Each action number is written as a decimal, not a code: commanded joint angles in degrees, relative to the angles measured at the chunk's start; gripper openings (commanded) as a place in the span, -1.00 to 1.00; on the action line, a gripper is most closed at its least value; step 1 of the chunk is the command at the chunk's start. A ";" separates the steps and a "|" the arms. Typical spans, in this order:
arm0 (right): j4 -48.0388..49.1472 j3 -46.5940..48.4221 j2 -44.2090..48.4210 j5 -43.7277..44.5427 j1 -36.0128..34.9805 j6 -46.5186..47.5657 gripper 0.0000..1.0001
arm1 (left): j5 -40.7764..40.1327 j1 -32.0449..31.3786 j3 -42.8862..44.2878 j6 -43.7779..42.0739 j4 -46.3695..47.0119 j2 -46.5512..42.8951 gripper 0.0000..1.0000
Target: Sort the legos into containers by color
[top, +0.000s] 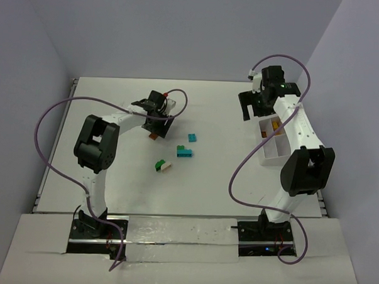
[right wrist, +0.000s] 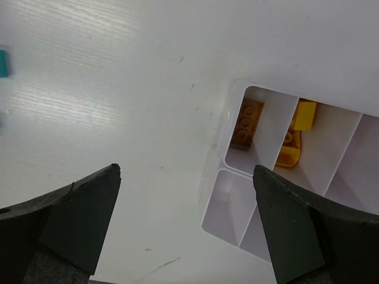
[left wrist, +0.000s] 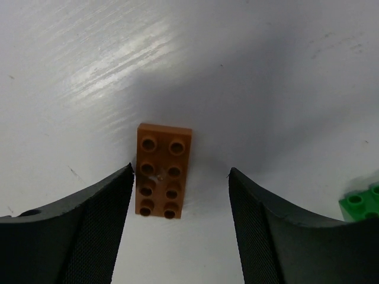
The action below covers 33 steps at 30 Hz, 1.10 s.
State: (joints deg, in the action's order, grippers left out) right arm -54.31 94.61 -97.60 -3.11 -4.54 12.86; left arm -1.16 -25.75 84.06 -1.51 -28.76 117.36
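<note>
The step in hand is a pick. The left fingers (left wrist: pixel 89 231) stand wide apart and low over the table (top: pixel 210 108), with a flat brown brick (left wrist: pixel 163 171) lying between them, closer to the left finger than to the right. Nothing is gripped yet. The next move seems to call for closing across the brick's narrow sides, then carrying it over to the tray (right wrist: pixel 214 163) at the right side of the table.

The right fingers (right wrist: pixel 71 222) are also spread wide and hold nothing, hanging just beside the tray. In the tray one corner compartment holds a brown brick (right wrist: pixel 247 123), so the brick on the table likely belongs there. The compartment next to it holds yellow and orange pieces (right wrist: pixel 296 127). The two compartments below look bare, though one finger hides part of them.

Two teal bricks (top: pixel 188 146) and a green brick (top: pixel 158 165) touching a white brick (top: pixel 169 167) lie unsorted mid-table
</note>
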 commanded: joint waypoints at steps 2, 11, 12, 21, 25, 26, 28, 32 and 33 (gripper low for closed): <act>-1.59 2.60 2.94 -2.95 -0.39 -0.65 1.00 | 3.98 2.02 3.47 -0.77 -2.00 3.58 0.39; -1.09 2.66 4.22 -8.72 -1.21 -1.29 1.00 | 6.68 2.80 1.88 1.06 -1.46 2.42 -0.26; 0.44 2.05 5.36 -10.02 -1.89 -1.98 1.00 | 6.07 2.65 1.58 3.05 -1.23 1.96 -0.42; 11.01 -4.47 8.21 -25.71 -5.51 -15.73 1.00 | 19.04 2.10 -2.41 4.40 3.65 -10.10 -1.00; 16.09 -9.01 8.15 -34.16 -6.43 -23.34 0.98 | 27.88 1.53 -5.31 6.17 7.71 -19.76 -1.00; 17.08 -9.64 8.24 -35.16 -6.70 -24.10 0.98 | 28.60 1.35 -5.31 6.53 7.92 -20.62 -1.00; 18.47 -9.99 7.99 -37.68 -7.57 -25.71 0.98 | 31.31 0.81 -5.18 7.35 8.17 -22.05 -1.00; 20.75 -8.56 6.59 -46.24 -8.14 -29.78 0.95 | 33.68 -1.56 -5.32 7.29 8.67 -24.49 -1.00; 20.90 -7.73 6.23 -47.48 -8.31 -30.17 0.94 | 33.72 -2.08 -5.42 7.11 8.93 -25.37 -0.99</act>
State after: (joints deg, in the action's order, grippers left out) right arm -39.09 84.32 -91.03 -40.64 -11.93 -11.82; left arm 27.00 -25.65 78.54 5.00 -22.18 93.47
